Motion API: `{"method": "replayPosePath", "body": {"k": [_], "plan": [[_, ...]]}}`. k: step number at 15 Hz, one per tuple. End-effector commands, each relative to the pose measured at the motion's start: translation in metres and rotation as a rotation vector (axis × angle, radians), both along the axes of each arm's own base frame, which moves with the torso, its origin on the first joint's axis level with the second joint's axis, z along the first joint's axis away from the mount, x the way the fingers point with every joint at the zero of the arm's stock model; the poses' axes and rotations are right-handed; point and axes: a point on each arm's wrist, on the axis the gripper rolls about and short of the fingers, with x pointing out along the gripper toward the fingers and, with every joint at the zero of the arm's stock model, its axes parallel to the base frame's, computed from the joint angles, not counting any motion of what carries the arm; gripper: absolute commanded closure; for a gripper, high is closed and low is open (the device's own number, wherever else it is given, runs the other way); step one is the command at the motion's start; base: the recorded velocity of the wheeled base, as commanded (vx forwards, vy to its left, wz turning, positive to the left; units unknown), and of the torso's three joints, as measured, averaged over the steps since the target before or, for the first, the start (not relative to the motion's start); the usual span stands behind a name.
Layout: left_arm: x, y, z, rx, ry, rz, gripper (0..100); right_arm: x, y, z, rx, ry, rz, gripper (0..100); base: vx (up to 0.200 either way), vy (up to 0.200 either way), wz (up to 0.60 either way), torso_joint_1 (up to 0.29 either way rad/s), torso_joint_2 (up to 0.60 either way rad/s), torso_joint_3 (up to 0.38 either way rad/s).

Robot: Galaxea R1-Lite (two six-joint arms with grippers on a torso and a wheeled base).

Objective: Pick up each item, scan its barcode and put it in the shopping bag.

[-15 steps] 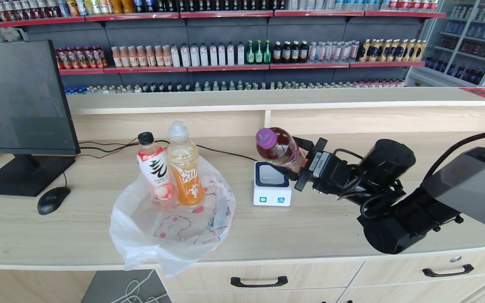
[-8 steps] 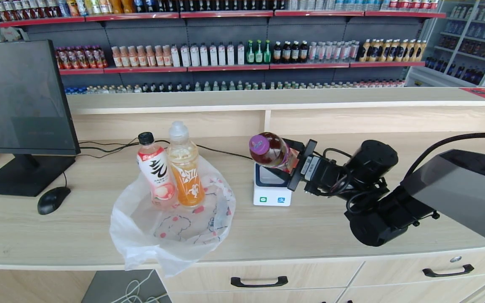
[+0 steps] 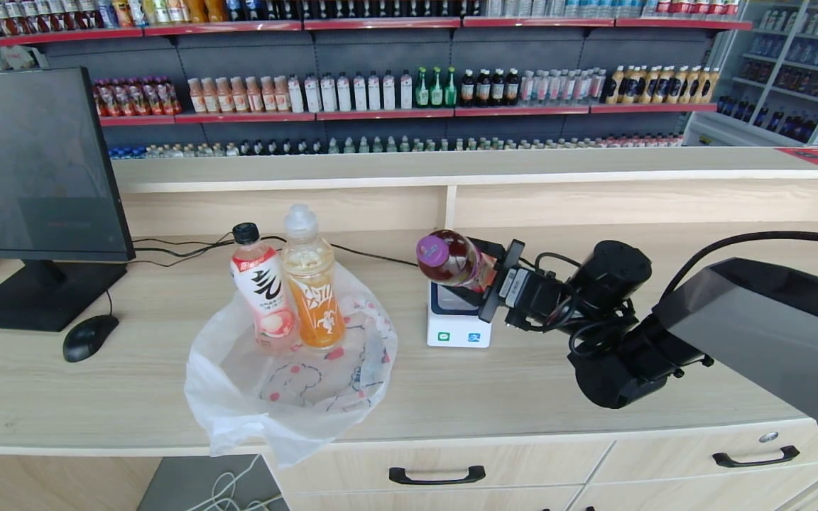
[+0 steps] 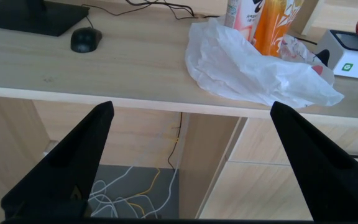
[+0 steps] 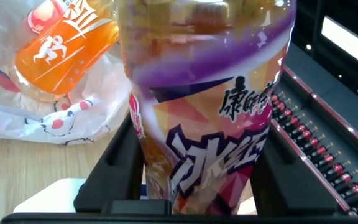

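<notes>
the purple-cap bottle (image 3: 454,260) sits in my right tool (image 3: 478,273), the two black fingers pinched on its labelled body from either side. in the right wrist view the label fills the gap between those fingers. the bottle lies nearly on its side, purple cap (image 3: 432,250) pointing to my left, twd the bag, w/ dark brown drink inside. it hangs over the barcode scanner (image 3: 457,328), a small white box w/ a dark window on top. can't tell if bottle & scanner touch.

just left of the scanner the shopping bag (image 3: 288,397) slumps open on the counter (image 3: 522,397). it's thin white plastic w/ a red & grey print, its near side drooping over the front edge. two bottles stand upright at the bag's far side, bases wrapped by its plastic: a pink peach drink (image 3: 264,292) w/ black cap & an orange drink (image 3: 313,287) w/ clear cap, side by side & touching, orange one nearer the scanner.

my left tool (image 4: 191,106) is low, in front of the counter & above its edge, fingers spread wide w/ nothing in them.

further left a black mouse (image 3: 89,337) lies near the foot of a dark monitor (image 3: 33,167), well apart from the bag. black cables (image 3: 182,248) run along the far side of the counter behind the bottles. drawers w/ black handles (image 3: 437,474) sit under the counter front. beyond the raised back ledge, red-edged shelves (image 3: 380,113) carry rows of drinks.
</notes>
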Motion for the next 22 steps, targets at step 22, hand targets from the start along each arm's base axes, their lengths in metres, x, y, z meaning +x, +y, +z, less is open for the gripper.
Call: {"method": "replayPosePath", "body": {"k": [22], "plan": [[0.0001,0.0,0.0001,-0.002,0.001,0.001,0,0.006,-0.0048,0.0036,0.008,-0.023,-0.018,100,0.0,0.0,0.0,0.0,0.0,0.0]]}}
